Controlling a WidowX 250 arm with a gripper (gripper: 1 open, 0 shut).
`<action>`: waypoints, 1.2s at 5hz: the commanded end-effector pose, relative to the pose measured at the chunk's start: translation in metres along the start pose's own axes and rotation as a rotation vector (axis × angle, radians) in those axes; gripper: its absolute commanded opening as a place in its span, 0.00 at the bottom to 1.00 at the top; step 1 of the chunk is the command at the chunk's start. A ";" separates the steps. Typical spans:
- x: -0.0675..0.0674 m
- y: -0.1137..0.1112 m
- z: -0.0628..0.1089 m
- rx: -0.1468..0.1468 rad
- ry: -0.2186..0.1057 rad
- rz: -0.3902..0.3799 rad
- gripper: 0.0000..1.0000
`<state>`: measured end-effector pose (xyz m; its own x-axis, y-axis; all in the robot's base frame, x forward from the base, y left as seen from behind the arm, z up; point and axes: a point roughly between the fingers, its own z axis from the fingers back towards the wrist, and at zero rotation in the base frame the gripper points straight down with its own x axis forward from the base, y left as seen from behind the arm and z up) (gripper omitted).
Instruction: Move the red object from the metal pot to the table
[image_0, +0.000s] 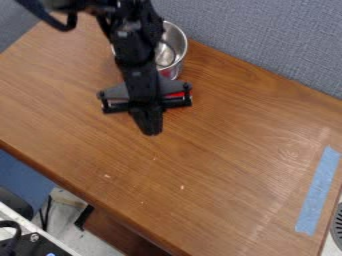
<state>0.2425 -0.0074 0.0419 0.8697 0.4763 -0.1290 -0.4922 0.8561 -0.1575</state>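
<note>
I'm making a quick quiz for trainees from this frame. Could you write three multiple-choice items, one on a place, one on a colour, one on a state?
1. Where is the red block?
A. inside the metal pot
B. on the table beside the pot
C. on the blue tape

2. What colour is the tape strip near the table's right edge?
A. blue
B. yellow
C. green

3. How does the metal pot stand?
A. tipped on its side
B. upside down
C. upright, open end up

Key: 1 B, the block lies on the wood just in front of the pot, partly hidden by the arm; 2 A, the strip is light blue; 3 C, its shiny inside faces up.
</note>
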 end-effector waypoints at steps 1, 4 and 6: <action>0.020 -0.008 0.012 -0.013 -0.054 0.060 0.00; -0.021 0.010 -0.038 0.067 0.067 -0.425 0.00; 0.001 -0.020 -0.010 0.003 -0.006 -0.200 0.00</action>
<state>0.2441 -0.0238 0.0209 0.9429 0.2999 -0.1447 -0.3212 0.9339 -0.1573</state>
